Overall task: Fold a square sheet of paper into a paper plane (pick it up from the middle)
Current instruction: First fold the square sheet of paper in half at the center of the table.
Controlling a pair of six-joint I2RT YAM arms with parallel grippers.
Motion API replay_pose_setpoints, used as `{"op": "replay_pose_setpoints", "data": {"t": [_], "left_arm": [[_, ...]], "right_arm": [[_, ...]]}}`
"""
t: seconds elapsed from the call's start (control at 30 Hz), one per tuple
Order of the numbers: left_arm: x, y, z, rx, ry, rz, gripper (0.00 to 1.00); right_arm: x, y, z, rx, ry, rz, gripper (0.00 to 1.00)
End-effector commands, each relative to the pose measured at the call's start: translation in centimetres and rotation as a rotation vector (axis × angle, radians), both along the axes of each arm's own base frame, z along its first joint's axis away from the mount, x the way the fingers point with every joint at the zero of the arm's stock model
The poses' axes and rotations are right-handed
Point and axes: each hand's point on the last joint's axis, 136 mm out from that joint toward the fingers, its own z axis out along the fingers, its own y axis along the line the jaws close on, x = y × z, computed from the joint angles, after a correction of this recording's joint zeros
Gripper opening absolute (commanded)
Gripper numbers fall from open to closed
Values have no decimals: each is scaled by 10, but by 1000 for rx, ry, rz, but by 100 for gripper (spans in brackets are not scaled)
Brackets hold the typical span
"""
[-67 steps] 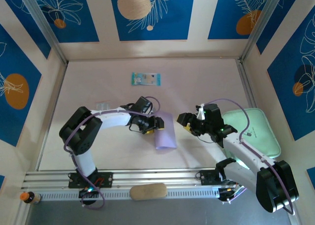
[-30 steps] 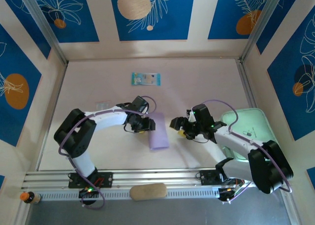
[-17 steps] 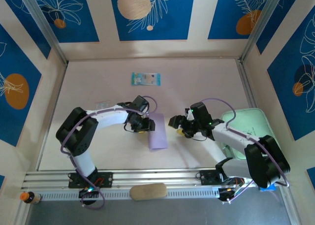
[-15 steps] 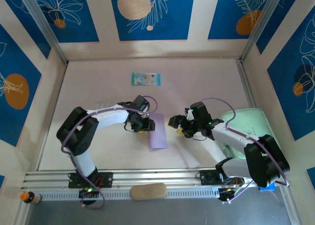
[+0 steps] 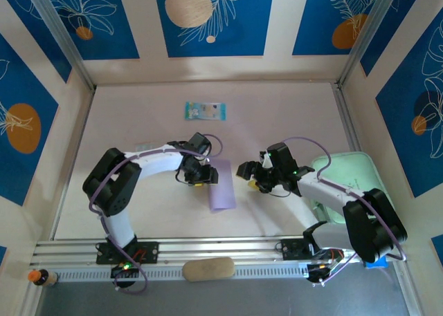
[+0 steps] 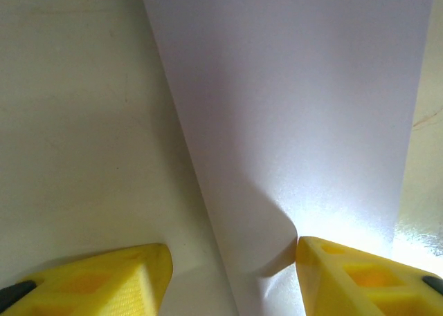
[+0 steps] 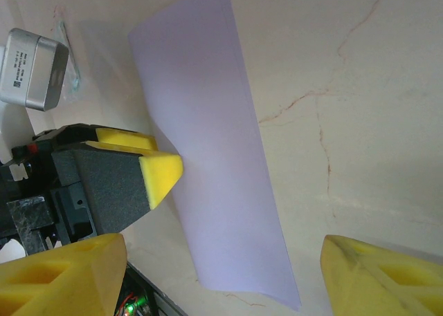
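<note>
The square sheet of paper lies on the table as a narrow pale lilac rectangle, long side running towards me. My left gripper is at its left edge, jaws open. In the left wrist view that gripper straddles the paper's edge, and the right fingertip presses a small dent into the sheet. My right gripper stands open just right of the paper without touching it. In the right wrist view it faces the paper and the left arm's yellow fingertip.
A blue-green printed packet lies further back. A mint-green tray sits at the right under the right arm. A tan oval pad rests on the front rail. Walls close in the table on three sides.
The right gripper has moved left, closer to the paper. The left gripper and the paper have shifted slightly left. Over the last half second almost nothing moved.
</note>
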Motion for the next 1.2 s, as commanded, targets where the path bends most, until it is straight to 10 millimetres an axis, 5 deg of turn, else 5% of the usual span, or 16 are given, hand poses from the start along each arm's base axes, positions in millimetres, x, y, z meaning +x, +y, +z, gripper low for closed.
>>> {"op": "replay_pose_setpoints", "data": {"t": [0.0, 1.17], "left_arm": [[-14, 23, -36, 123, 71, -26, 55], [-11, 21, -46, 153, 87, -58, 59]], "right_arm": [[2, 2, 5, -5, -17, 8, 74], [1, 1, 2, -7, -14, 7, 74]]}}
